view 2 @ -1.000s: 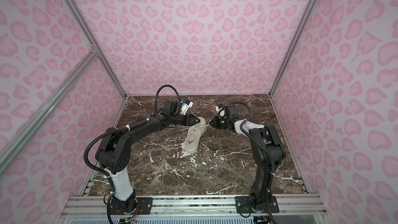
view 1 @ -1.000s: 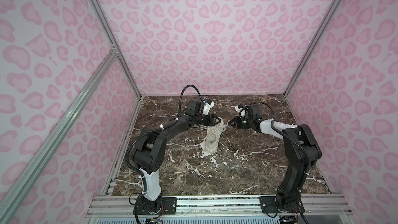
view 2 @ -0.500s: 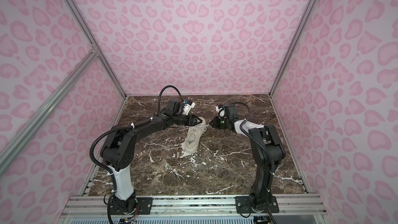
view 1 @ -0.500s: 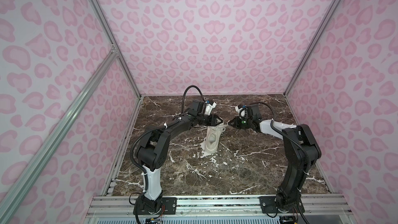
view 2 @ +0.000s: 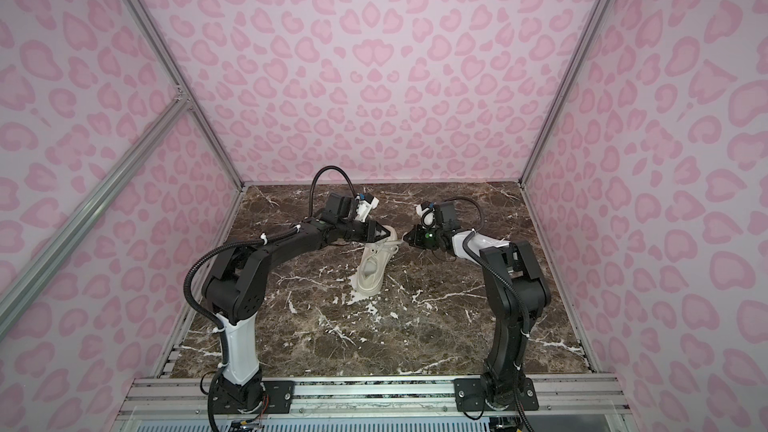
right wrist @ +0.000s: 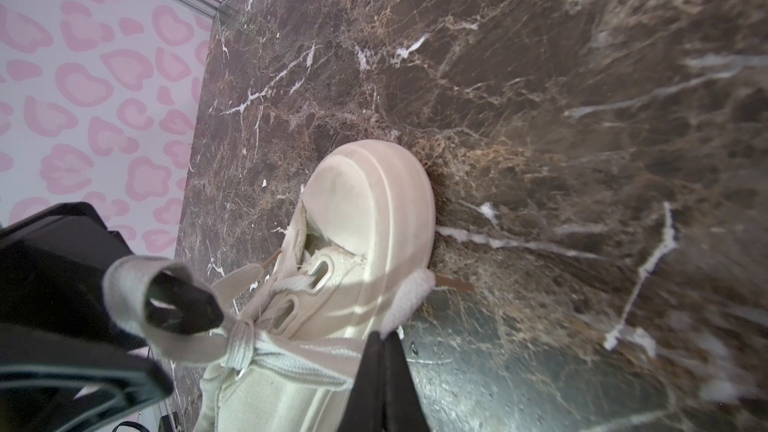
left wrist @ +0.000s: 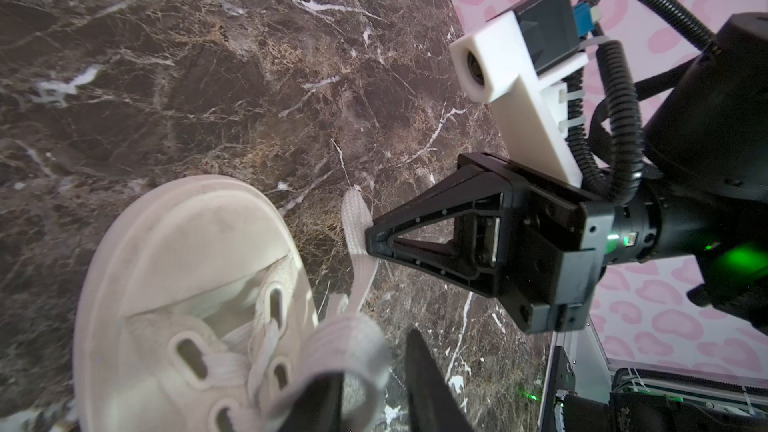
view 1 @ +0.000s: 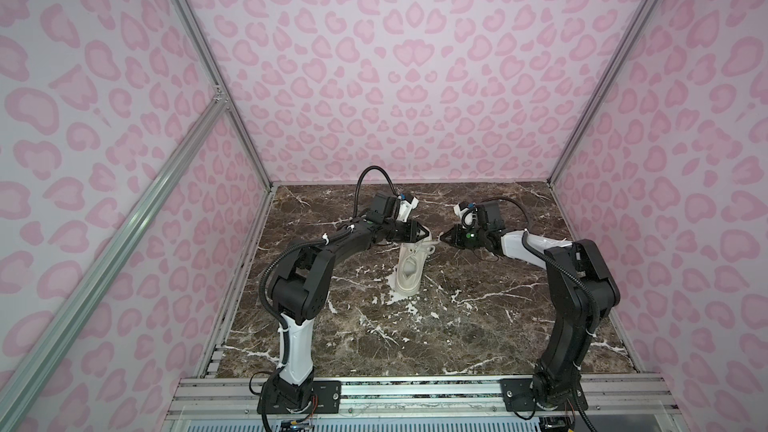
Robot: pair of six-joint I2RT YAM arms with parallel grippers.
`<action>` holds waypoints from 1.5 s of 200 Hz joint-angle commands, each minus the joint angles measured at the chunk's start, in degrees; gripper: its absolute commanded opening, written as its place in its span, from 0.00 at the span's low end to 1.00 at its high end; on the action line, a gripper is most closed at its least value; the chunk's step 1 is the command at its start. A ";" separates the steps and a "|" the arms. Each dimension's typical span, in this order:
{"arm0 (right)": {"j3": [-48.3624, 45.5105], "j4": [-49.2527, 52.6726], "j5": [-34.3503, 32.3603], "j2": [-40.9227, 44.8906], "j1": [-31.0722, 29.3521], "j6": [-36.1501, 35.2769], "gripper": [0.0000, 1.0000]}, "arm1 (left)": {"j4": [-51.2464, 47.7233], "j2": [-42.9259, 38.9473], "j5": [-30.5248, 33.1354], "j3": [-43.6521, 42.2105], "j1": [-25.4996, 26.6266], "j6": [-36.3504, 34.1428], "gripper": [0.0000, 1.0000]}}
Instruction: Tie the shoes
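One shoe (view 1: pixel 409 272) points between left pincer (view 1: pixel 430 236) and right pincer (view 1: pixel 443 238).

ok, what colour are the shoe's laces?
The laces are cream, matching the shoe; clearest in the right wrist view.

The left hand (view 1: pixel 429 236) reaches farther across toward the toe of the shoe (view 1: pixel 409 272) than a second ago, and its jaws stand narrower.

Both wrist views cut the sneaker (left wrist: pixel 178 284) off at its heel, and the left fingers (left wrist: pixel 428 392) blur.
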State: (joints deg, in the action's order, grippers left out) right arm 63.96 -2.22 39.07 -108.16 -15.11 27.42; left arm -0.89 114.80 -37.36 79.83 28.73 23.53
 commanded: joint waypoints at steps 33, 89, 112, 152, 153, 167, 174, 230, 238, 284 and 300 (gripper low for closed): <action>-0.28 -0.86 -0.54 -0.47 0.00 0.17 0.00 | 3.61 0.17 -0.39 0.24 -0.34 0.60 0.04; -0.45 0.61 -2.70 -1.09 0.34 0.71 0.00 | 2.80 -0.38 -0.31 -0.25 -2.08 0.23 0.03; -0.43 -0.03 -1.73 -1.42 0.26 0.81 0.00 | 3.84 -0.55 -1.23 -1.33 -2.86 0.47 0.03; 0.66 -0.30 0.75 -1.49 -0.48 -0.68 0.22 | 4.31 0.64 -5.16 -1.20 -3.33 0.51 0.03; 0.65 -0.23 0.75 -1.42 -0.46 -0.74 0.22 | 4.31 0.62 -5.21 -1.23 -3.33 0.49 0.03; 0.31 0.37 -0.16 -0.52 -0.45 -1.60 0.28 | 4.09 0.55 -5.26 -1.39 -3.42 0.26 0.03; -0.23 0.38 -0.72 0.17 -0.44 -1.92 0.30 | 4.17 0.51 -5.43 -1.43 -3.74 0.33 0.03; -4.44 2.90 -6.96 6.37 0.02 -4.11 0.36 | 4.62 1.25 -7.66 -0.76 -5.79 1.29 0.03; -4.11 4.29 -7.30 6.93 -0.28 -5.35 0.35 | 5.15 1.53 -8.37 -0.81 -5.96 1.66 0.03; 2.59 15.38 -6.49 3.84 -4.91 -15.71 0.29 | 5.02 2.90 -10.02 -0.45 -6.23 1.96 0.03; 4.65 17.09 -6.50 2.43 -5.90 -16.96 0.27 | 4.92 2.70 -9.79 -0.64 -6.33 1.87 0.03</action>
State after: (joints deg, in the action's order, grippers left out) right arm 66.35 8.91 32.62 -103.72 -19.92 15.66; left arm 1.93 117.54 -46.02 79.13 22.59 25.50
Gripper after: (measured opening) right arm 0.279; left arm 0.051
